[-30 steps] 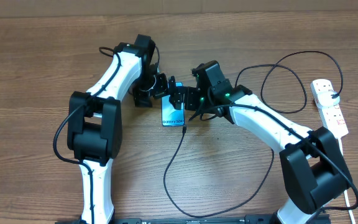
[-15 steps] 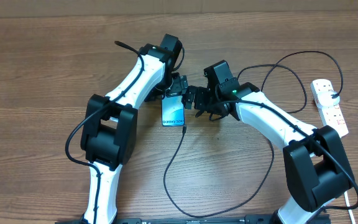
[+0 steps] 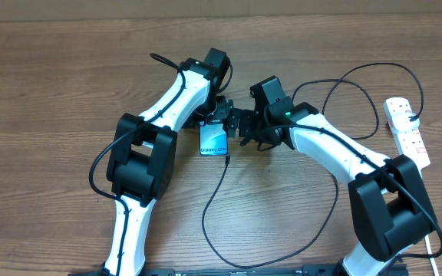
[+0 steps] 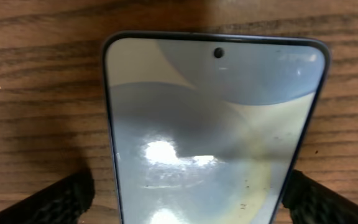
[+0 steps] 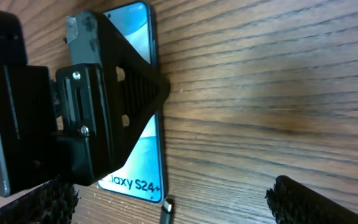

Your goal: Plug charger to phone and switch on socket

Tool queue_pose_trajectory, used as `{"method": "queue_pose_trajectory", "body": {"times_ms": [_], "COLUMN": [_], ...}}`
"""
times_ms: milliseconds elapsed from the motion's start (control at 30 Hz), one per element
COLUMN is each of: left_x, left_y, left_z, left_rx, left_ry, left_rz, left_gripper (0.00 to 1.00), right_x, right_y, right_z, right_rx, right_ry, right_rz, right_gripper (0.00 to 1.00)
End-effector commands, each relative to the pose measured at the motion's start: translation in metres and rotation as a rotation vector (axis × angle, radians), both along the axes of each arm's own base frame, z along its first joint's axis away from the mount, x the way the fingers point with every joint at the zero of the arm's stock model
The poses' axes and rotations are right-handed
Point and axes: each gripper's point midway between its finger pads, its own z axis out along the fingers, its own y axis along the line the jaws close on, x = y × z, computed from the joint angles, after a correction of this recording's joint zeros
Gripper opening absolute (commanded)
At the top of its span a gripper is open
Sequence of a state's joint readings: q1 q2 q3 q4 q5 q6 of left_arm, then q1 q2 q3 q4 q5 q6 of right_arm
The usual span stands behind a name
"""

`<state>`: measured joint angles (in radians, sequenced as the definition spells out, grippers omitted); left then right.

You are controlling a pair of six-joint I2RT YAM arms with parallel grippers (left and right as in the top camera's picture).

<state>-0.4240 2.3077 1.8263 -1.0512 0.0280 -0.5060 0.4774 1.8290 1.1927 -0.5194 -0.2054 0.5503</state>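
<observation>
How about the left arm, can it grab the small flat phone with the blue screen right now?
Probably yes. The left gripper hangs open right over the small flat blue-screened phone, one finger beside each long edge, and nothing lies between the fingers and the phone.

- The wooden bench (image 3: 52,92) is showing brown grain running side to side and is carrying everything here.
- The phone (image 3: 214,141) is lying flat near the middle, screen up and glowing blue, with its dark text at the near end.
- The charger (image 3: 208,211) is trailing from that end and looping across the near half towards the right. Its connector tip (image 5: 166,208) is sitting right at the phone's edge; whether it is seated cannot be told.
- The socket (image 3: 409,134) is lying at the right side, well apart from the phone. It is holding a black plug (image 3: 413,117), and its white cord (image 3: 434,244) is running towards the near edge.
</observation>
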Motion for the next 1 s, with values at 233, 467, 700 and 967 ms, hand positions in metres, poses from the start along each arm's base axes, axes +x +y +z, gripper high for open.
{"method": "queue_pose_trajectory", "body": {"times_ms": [233, 467, 700, 967], "left_x": [-0.021, -0.034, -0.037, -0.041], "left_y": [-0.014, -0.023, -0.029, -0.048], "left_z": [-0.017, -0.014, -0.008, 0.011], "left_rx": [-0.034, -0.114, -0.239, -0.492], "left_ry": [0.091, 0.16, 0.201, 0.241], "left_rz": [-0.116, -0.107, -0.139, -0.207], "left_gripper": [0.84, 0.8, 0.76, 0.77], "right_x": [-0.008, -0.017, -0.022, -0.017], "right_y": [0.017, 0.028, 0.045, 0.065], "right_z": [-0.015, -0.023, -0.044, -0.059], "right_rx": [0.028, 0.09, 0.175, 0.276], "right_ry": [0.048, 0.096, 0.156, 0.158], "right_rz": [0.022, 0.06, 0.108, 0.159], "right_gripper": [1.0, 1.0, 1.0, 1.0]}}
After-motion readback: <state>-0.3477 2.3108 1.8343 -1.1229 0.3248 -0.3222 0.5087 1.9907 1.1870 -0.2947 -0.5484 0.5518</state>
